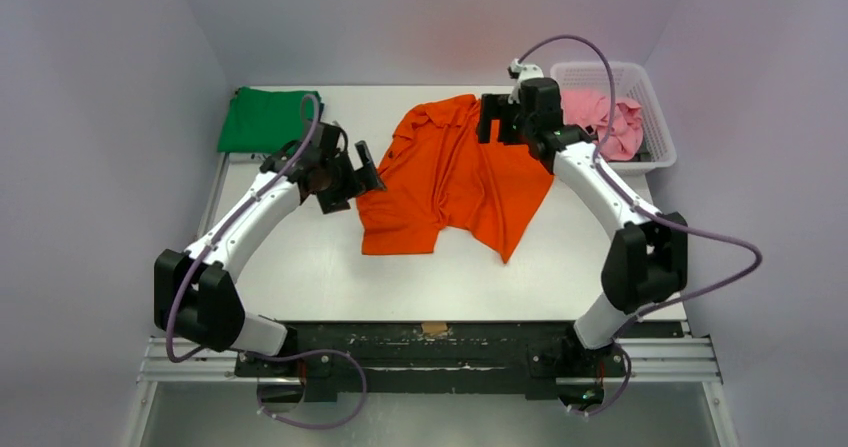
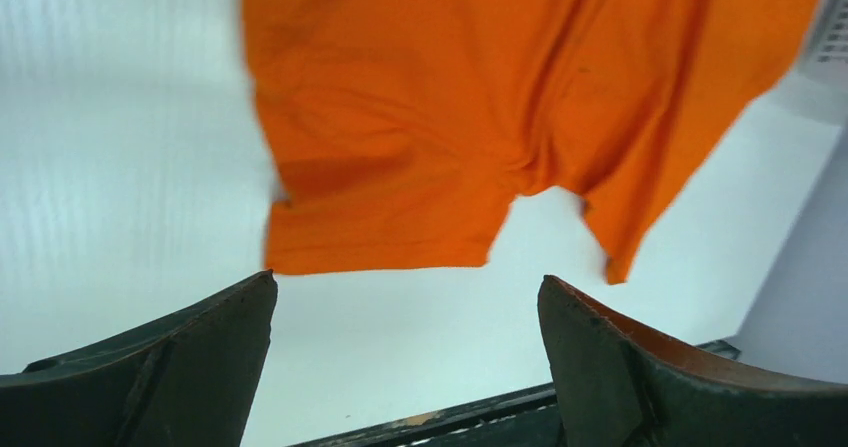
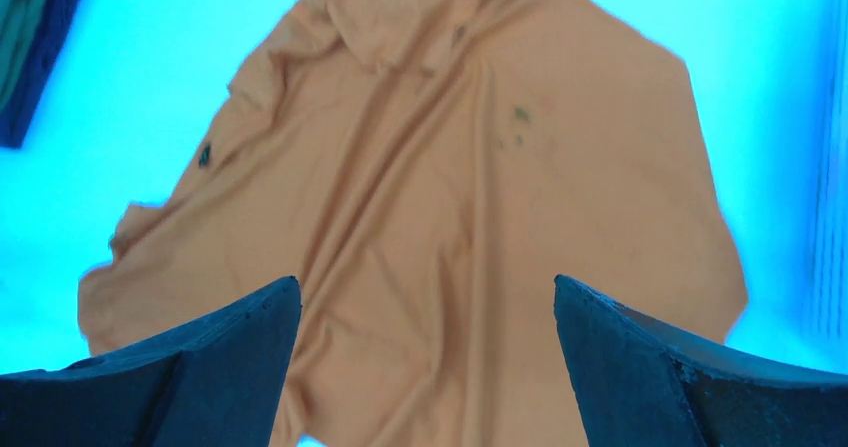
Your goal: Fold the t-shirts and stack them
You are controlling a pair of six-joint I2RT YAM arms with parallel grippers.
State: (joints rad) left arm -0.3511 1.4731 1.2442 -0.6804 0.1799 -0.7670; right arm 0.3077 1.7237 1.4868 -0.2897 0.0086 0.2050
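Left wrist view: left jaws spread wide, empty, above bare tabletop (image 2: 120,167) at the left edge of the orange shirt (image 2: 450,117). Right wrist view: right jaws spread wide, empty, over the orange shirt's far right part. Orange shirt: crumpled, unfolded, tabletop centre. Green shirt (image 1: 265,119): folded flat, far left corner. Pink shirt (image 1: 605,117): bunched in basket (image 1: 660,157), far right.

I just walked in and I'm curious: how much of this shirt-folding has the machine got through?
Done: the green t-shirt lies folded at the far left corner, apparently on a dark blue one. In hand: the orange t-shirt lies rumpled mid-table; the left claw and right claw hover open near it, gripping nothing. Left: folding it, then the pink t-shirt bunched in the white basket.
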